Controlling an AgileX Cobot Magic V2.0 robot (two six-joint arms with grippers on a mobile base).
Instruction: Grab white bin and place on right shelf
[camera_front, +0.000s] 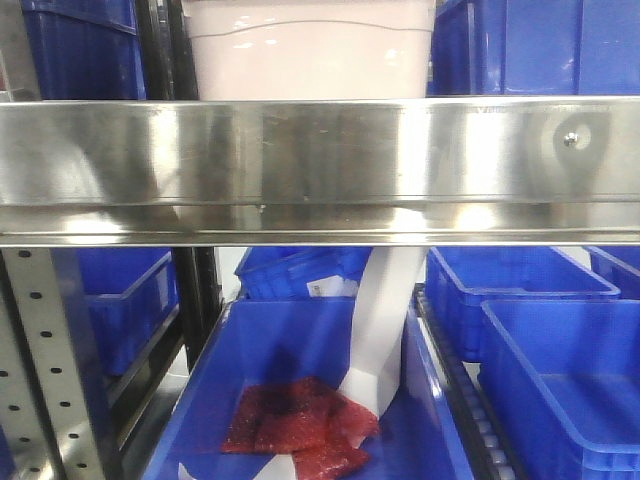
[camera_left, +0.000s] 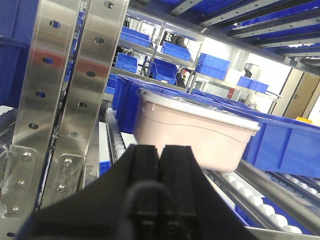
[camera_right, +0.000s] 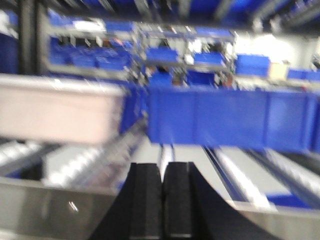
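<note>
Our left hand sits at the bottom centre of its wrist view, fingers pressed together on nothing, apart from the white bin. We see that bin upright, lid on, resting on the roller track of the right shelf, its long axis running from centre left toward the right of the frame. Our right hand is likewise pressed together, the bin blurred at left.
</note>
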